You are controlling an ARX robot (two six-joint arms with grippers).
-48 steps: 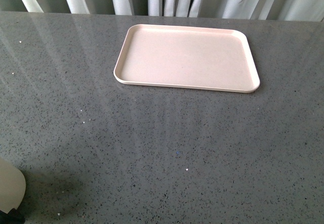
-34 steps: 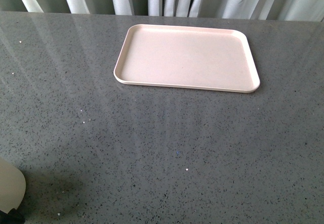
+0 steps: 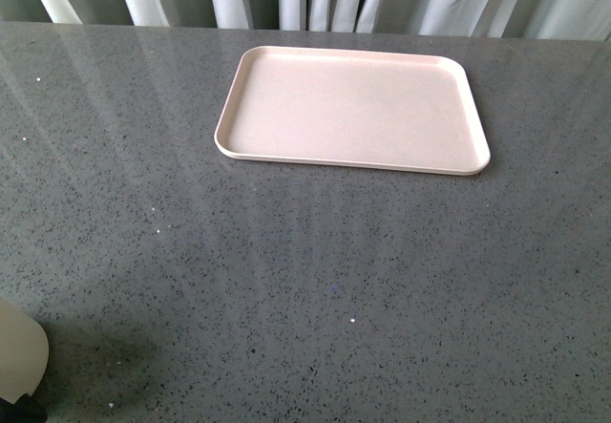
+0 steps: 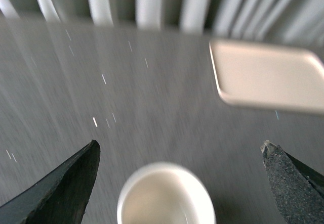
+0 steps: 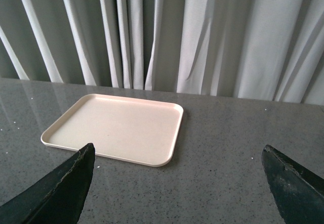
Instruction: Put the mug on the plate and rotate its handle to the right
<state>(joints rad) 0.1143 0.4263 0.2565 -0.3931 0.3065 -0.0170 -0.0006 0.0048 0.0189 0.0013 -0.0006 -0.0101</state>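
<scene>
The white mug (image 3: 17, 351) stands on the grey table at the near left corner of the front view, cut off by the frame edge; a bit of black shows under it. In the blurred left wrist view the mug's open rim (image 4: 164, 196) sits between the wide-open jaws of my left gripper (image 4: 181, 158), which is above it and apart from it. The handle and smiley face are hidden. The pale pink plate (image 3: 352, 109) lies empty at the far middle; it also shows in the left wrist view (image 4: 268, 76) and the right wrist view (image 5: 114, 128). My right gripper (image 5: 178, 161) is open and empty, facing the plate.
White curtains (image 5: 202, 37) hang behind the far edge of the grey speckled table (image 3: 334, 280).
The mug has stayed in place at the corner of the front view. The plate has not moved.
</scene>
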